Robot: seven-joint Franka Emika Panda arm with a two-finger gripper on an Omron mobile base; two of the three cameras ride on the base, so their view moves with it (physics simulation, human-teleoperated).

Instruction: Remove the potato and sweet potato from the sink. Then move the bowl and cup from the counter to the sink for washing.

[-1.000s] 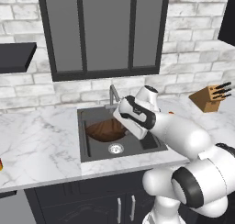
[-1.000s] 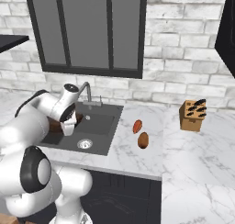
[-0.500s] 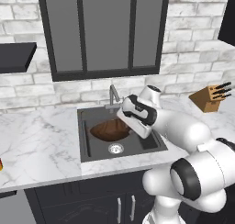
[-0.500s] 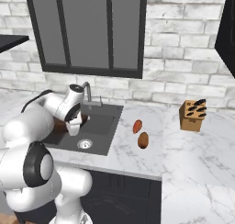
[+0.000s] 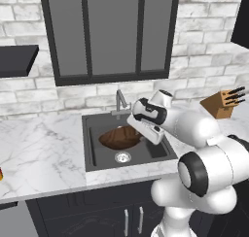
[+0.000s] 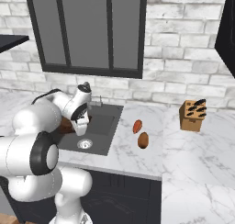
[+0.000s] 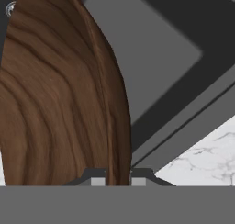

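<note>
My gripper [image 7: 117, 176] is shut on the rim of the dark brown wooden bowl [image 7: 59, 99]. The bowl [image 5: 119, 138] hangs tilted inside the sink [image 5: 97, 156], above the silver drain [image 5: 122, 157], with the gripper [image 5: 144, 133] at its right edge. In the right base view the bowl [image 6: 67, 125] is mostly hidden behind my arm. The reddish-orange sweet potato [image 6: 137, 126] and the duller brown potato [image 6: 143, 140] lie side by side on the counter [image 6: 128, 149], right of the sink [image 6: 104, 125]. A sliver of the yellow-orange cup [image 5: 1, 174] shows at the counter's far left edge.
A slim grey faucet [image 5: 119, 102] rises behind the basin, close to my hand. A wooden knife block [image 6: 192, 115] stands at the back right of the counter. Brick wall and a dark window lie behind. Bare marble [image 5: 44, 153] stretches left of the sink.
My hand and the bowl have shifted slightly to the right over the basin. The grip on the rim is unchanged. The potato and sweet potato have not moved.
</note>
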